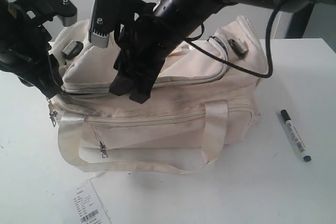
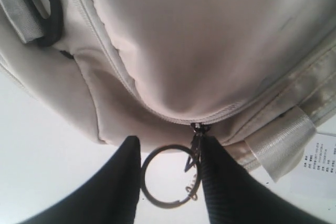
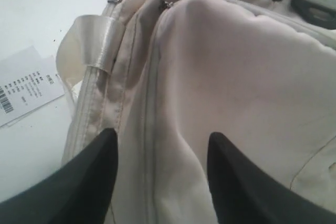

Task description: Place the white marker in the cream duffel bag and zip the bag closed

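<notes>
1. The white marker [image 1: 295, 135] lies flat on the desk [image 1: 252, 187], to the right of the cream duffel bag [image 1: 173, 124] and apart from it. It is well away from both sets of jaws.
2. The marker looks light, stiff and smooth. Its round barrel would likely roll or swivel if nudged, so the best hold is probably across the middle, on the labelled stretch.
3. The bag is soft and slack, and its cloth will sag under any push. The top zip [image 1: 178, 81] appears closed, so it probably has to be opened first. A tug there may drag the whole bag unless the other arm steadies it.
4. The left gripper [image 2: 169, 148] sits at the bag's end, its jaws partly apart around a ring [image 2: 165, 206]. The zip pull [image 2: 197, 145] lies against one side. Whether the jaws pinch either cannot be told.
5. The right gripper [image 3: 163, 135] reaches across the middle and hovers over the bag's top panel, jaws half open and closing.
6. Bare desk surrounds the marker, giving room to come down from above. The drooping webbing handle [image 1: 142, 167] could snag. The paper tag [image 1: 89, 208] lies out of the way in front.
</notes>
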`<control>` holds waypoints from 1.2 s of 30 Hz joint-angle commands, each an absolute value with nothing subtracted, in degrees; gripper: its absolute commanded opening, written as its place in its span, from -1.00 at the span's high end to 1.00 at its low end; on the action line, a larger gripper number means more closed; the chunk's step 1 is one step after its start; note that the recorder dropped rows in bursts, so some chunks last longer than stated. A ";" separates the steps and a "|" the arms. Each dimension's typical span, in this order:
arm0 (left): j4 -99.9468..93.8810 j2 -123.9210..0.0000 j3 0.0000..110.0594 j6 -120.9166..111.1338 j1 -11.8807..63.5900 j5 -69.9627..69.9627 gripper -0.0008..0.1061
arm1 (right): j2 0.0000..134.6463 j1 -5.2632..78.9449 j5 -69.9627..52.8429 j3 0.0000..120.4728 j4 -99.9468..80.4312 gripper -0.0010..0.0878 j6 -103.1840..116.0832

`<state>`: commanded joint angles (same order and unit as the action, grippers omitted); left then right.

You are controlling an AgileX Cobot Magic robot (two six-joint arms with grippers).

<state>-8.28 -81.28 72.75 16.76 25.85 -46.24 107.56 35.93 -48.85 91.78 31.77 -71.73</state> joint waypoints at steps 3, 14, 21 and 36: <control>-8.28 -81.28 72.75 16.76 25.85 -46.24 0.99 | 108.78 35.93 -46.05 91.78 34.26 -0.14 -71.73; -8.15 -81.28 72.75 16.76 25.85 -46.11 0.99 | 110.47 35.93 -44.56 91.78 36.14 0.54 -71.73; -8.49 -81.28 72.75 16.76 25.85 -44.80 0.99 | 109.36 35.93 -45.48 91.78 36.16 0.98 -71.52; -13.12 -77.62 72.75 16.32 22.47 -42.55 0.99 | 108.57 35.93 -50.03 91.78 33.37 0.98 -68.69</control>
